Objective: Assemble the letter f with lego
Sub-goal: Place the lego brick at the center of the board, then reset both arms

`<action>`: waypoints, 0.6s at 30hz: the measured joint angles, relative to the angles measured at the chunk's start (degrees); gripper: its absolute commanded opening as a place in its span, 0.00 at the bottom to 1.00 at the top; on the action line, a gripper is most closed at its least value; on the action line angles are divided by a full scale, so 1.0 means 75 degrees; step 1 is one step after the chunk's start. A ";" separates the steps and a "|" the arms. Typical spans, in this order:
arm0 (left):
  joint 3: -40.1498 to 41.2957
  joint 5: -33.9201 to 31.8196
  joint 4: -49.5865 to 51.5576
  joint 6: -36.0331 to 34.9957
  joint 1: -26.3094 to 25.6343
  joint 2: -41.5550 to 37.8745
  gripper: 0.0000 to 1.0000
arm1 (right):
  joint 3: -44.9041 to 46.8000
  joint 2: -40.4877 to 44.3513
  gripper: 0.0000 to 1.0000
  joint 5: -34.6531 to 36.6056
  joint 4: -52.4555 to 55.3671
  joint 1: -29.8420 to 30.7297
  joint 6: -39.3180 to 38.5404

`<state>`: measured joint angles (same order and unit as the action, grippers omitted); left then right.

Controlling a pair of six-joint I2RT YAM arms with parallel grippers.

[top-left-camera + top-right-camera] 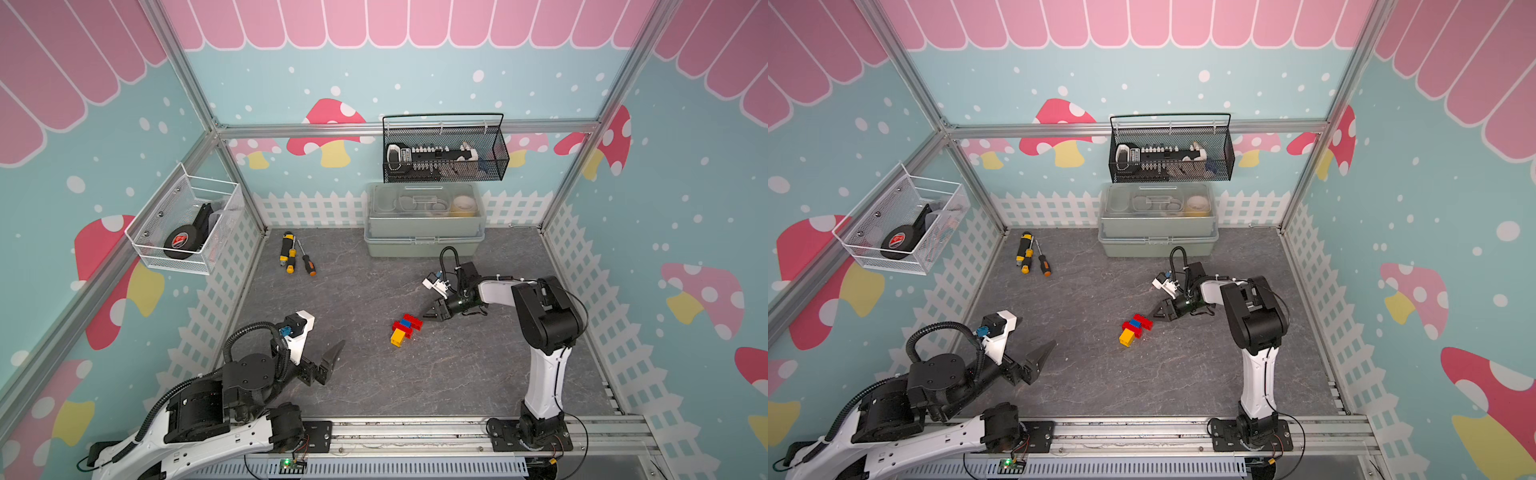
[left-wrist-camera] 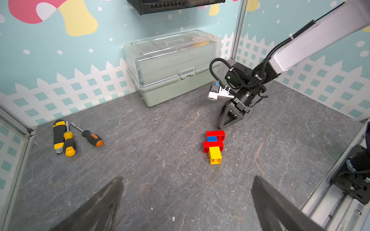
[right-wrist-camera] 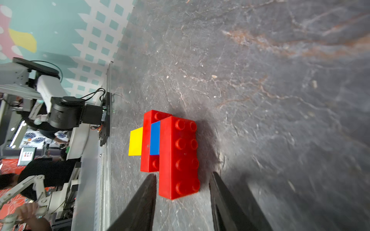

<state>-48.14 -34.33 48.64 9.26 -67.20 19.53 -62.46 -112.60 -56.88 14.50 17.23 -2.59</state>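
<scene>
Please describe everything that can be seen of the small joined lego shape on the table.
The letter f is glossy plastic, four bricks joined: a yellow brick as foot, then a red bar, a blue brick, and a second red bar. It lies on its side on the grey table, studs toward the right gripper, whose open jaws flank that bar's end with gaps showing.
</scene>
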 measured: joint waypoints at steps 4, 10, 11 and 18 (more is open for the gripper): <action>0.0000 -0.0026 0.0000 -0.0003 0.0000 0.0006 0.99 | 0.0740 0.1588 0.73 0.1078 -0.0335 0.0000 0.0178; 0.0000 -0.0256 -0.0163 -0.0067 0.0000 0.0557 0.99 | 0.1355 0.3739 0.99 0.3127 -0.0784 -0.0105 0.0376; 0.0000 -0.0321 -0.0291 -0.0096 0.0000 0.0810 0.99 | 0.1486 0.4004 0.99 0.3465 -0.0866 -0.0175 0.0411; 0.0825 -0.1177 -0.2690 -0.0825 0.0484 0.2317 0.99 | 0.2632 0.4884 0.99 0.5476 -0.2031 -0.1078 0.0836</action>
<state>-41.95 -43.16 28.47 3.07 -63.57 36.91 -42.72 -75.96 -15.81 -0.73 9.15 3.68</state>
